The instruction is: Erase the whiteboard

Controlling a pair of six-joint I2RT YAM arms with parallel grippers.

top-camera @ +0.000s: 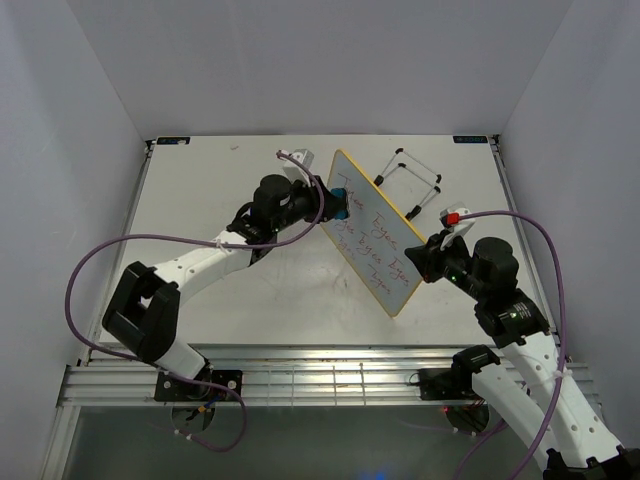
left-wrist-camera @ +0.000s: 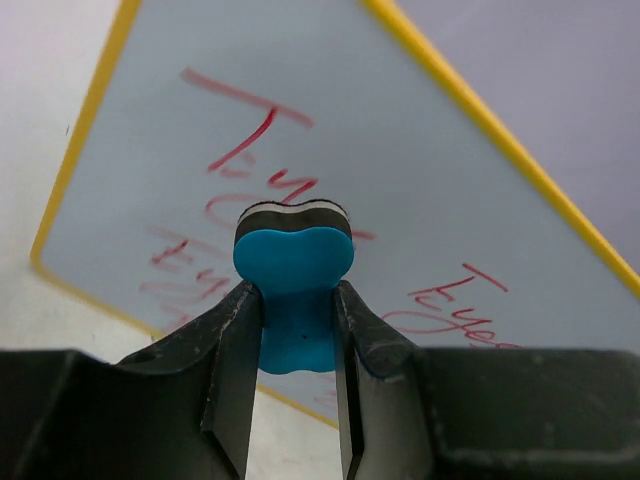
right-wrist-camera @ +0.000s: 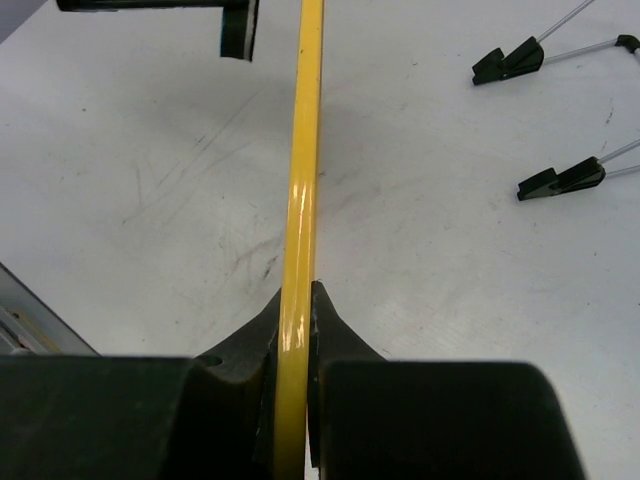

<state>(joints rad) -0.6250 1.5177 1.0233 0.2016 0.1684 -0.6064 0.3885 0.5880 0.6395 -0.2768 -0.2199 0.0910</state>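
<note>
The whiteboard has a yellow frame and red handwriting. It is tilted up off the table at centre right. My right gripper is shut on its right edge; the right wrist view shows the yellow frame edge-on between the jaws. My left gripper is shut on a small blue eraser. The eraser's felt end presses against the board's upper left, over the red writing. The board fills the left wrist view.
The black wire stand lies detached on the table behind the board; its feet show at the top right of the right wrist view. The table's front rail runs along the near edge.
</note>
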